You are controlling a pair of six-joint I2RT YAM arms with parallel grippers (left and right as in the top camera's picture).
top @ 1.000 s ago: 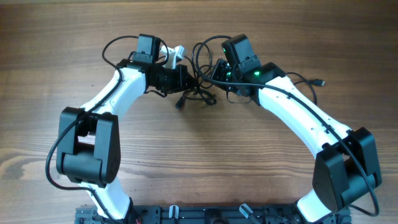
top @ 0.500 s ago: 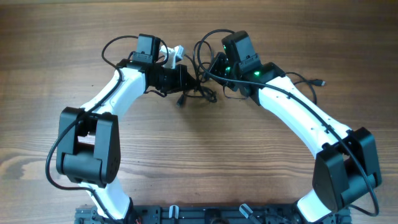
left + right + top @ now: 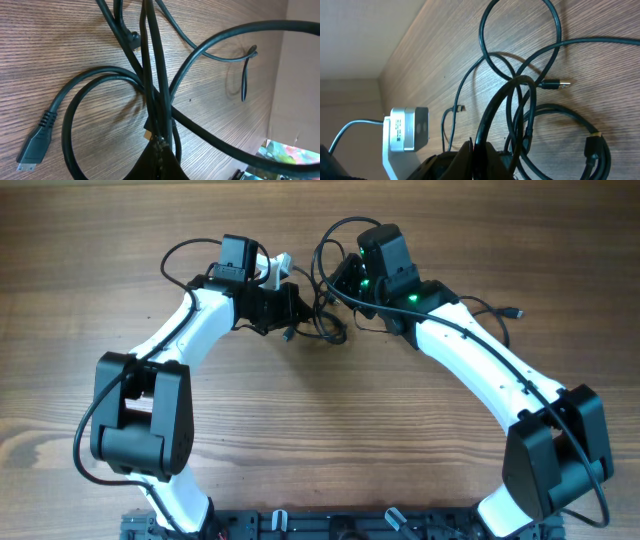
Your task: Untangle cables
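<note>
Wood-grain table (image 3: 320, 430) fills the overhead view. We note the cables (image 3: 322, 323) bunched as one knot in the upper centre of the frame, between the left gripper (image 3: 290, 308) and the right gripper (image 3: 345, 283), with one loop arching above the right one. Left wrist view: the jaws at bottom centre are pinched together on several strands at once, and a flat plug (image 3: 31, 150) lies on the wood at lower left. Right wrist view: the jaws are clamped on a thick loop at bottom centre, other loops lie beneath it, and a metal-tipped plug (image 3: 555, 84) lies free at centre right. Risks, as we judge them: both arms hold strands that cross, so pulling straight apart could cinch the knot. A plug could snag inside a loop. The left grip bundles several cords, which would drag together rather than separate.
</note>
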